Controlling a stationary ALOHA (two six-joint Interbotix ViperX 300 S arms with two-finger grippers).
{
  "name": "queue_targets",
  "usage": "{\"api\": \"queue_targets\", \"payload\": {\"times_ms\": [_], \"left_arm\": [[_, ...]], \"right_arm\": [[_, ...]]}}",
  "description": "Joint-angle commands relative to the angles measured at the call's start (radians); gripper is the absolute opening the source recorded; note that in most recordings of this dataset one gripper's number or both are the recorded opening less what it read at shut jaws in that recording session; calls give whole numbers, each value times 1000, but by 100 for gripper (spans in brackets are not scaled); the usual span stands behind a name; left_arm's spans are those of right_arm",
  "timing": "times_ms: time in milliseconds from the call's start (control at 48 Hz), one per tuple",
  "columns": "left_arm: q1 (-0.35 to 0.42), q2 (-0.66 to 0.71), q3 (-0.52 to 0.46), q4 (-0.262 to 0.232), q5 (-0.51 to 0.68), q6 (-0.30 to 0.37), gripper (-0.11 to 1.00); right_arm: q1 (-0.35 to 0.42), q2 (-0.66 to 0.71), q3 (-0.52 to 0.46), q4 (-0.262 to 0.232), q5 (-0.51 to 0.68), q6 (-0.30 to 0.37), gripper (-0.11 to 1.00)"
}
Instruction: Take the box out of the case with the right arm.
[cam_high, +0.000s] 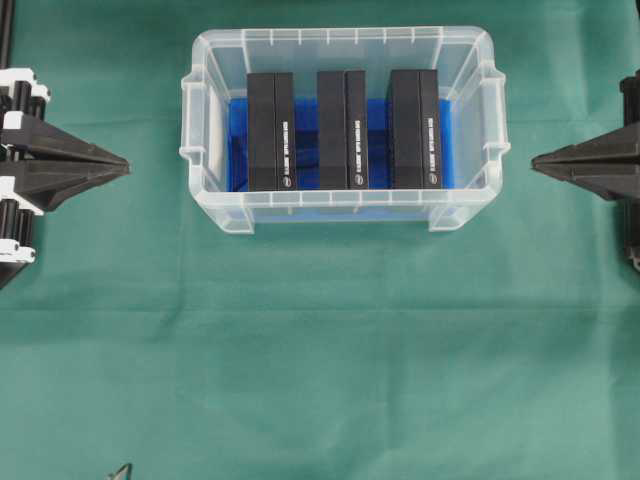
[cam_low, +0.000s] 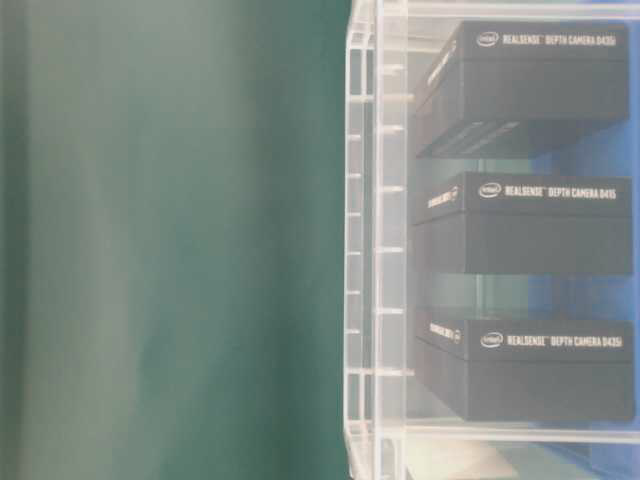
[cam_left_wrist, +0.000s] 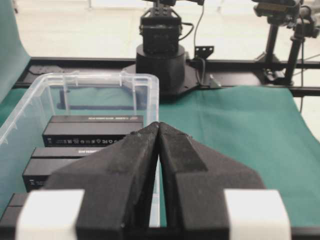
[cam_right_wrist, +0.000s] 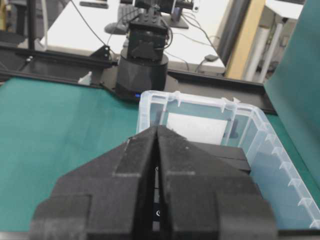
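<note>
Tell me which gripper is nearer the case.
Right, narrowly. The right gripper sits just off the rim of the case, shut; the left gripper sits farther off the opposite rim, also shut.

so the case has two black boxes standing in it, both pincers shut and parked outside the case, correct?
Not quite: the case holds three black boxes, not two, as the overhead view shows. The rest holds: the left pincer and right pincer are shut and outside the case.
</note>
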Motion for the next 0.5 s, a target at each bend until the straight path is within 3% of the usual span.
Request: {"api": "queue_targets", "payload": {"times_ms": [0,292,480], "left_arm": [[5,6,-31,32,5,5,0],[5,0,-49,32,26,-6,0],[0,0,-179,32,118,-14,0]], "right_arm": [[0,5,-18,5,-5,8,0],[0,5,-84,5,149,11,0],[0,9,-227,5,267,14,0]]}}
